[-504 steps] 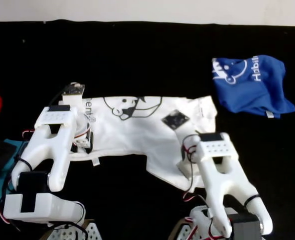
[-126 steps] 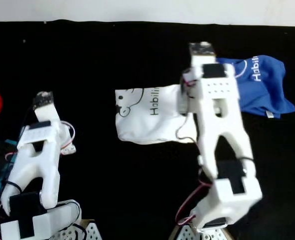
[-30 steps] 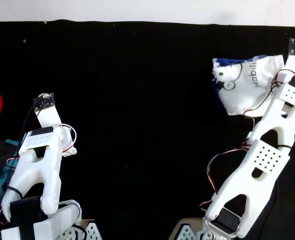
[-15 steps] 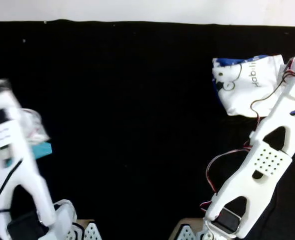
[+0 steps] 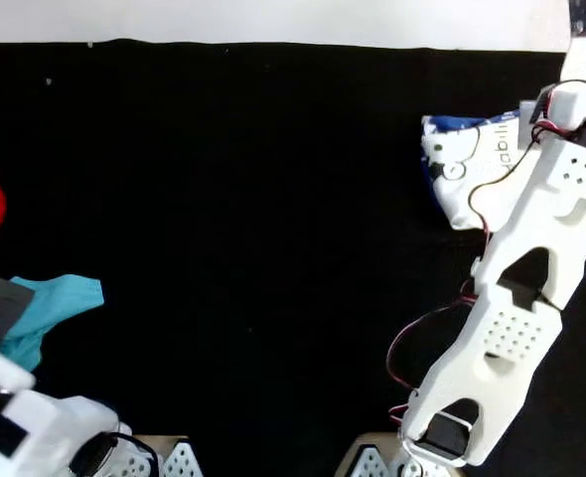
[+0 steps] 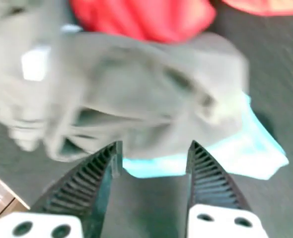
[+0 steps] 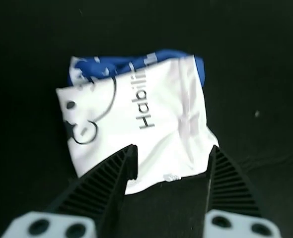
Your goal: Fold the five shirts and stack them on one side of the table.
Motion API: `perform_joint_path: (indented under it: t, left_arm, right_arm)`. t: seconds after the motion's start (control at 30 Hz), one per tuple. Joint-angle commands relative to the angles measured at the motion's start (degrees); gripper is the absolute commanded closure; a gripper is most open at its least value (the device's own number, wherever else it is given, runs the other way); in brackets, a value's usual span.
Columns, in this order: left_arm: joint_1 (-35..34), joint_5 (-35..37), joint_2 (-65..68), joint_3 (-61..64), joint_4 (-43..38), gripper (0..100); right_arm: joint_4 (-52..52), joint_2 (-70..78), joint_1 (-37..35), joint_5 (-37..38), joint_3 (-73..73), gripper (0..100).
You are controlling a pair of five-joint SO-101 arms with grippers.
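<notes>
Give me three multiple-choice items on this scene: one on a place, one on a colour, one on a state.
1. In the high view, the white shirt lies on the table at its:
A) far right
B) centre
C) near left

2. The shirt under it is:
A) green
B) yellow
C) blue

3. The right pincer is:
A) shut on cloth
B) open and empty
C) shut on nothing

Key:
1 A, it sits near the far right corner.
2 C, the blue shirt peeks out from beneath it.
3 B, its jaws stand apart, gripping nothing.
</notes>
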Motion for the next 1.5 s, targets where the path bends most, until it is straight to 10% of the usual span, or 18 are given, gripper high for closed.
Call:
perform_joint_path:
  t: [0.0,0.63,0.9,1.13,1.47]
  left_arm:
    - [-5.8,-5.0,5.2,-7.6,-0.1,79]
    - [-12.3,-16.3,25.9,-20.5,-0.1,79]
    - [-8.0,-13.7,23.7,-21.3,1.8,100]
    - [5.9,-4.4,10.1,-30.7,15.6,99]
    - [44.1,4.0,-13.3,-37.1,23.3,99]
  right_arm:
    - [0.8,-10.7,-2.4,-0.4,7.2,77.6]
    - [0.4,-36.4,-12.6,-0.4,38.5,77.6]
    - [0.5,-36.4,-12.5,-0.5,38.5,77.6]
    - [0.7,-37.8,-9.4,-0.5,38.6,77.6]
    - [0.6,-45.1,-1.5,-0.5,48.6,77.6]
